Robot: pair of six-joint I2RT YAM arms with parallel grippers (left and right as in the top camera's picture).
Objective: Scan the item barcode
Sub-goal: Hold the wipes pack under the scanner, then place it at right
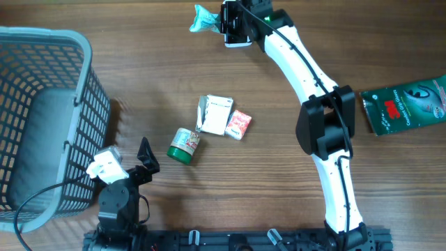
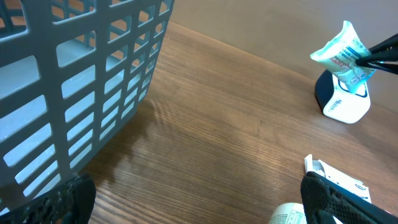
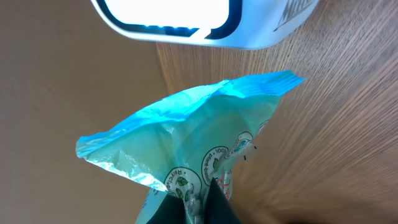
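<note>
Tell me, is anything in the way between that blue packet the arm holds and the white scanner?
Nothing visible. The right gripper holds the blue packet just short of the scanner, with only open air between them. The small carton and the can lie mid-table, well aside.

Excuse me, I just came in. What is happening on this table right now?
The right fingers are shut on a light blue packet and hold it beside the white barcode scanner at the far edge of the table. The left fingers are open and hold nothing, next to the grey basket. A white carton, a small pink packet and a green-lidded jar lie mid-table, not yet scanned.
</note>
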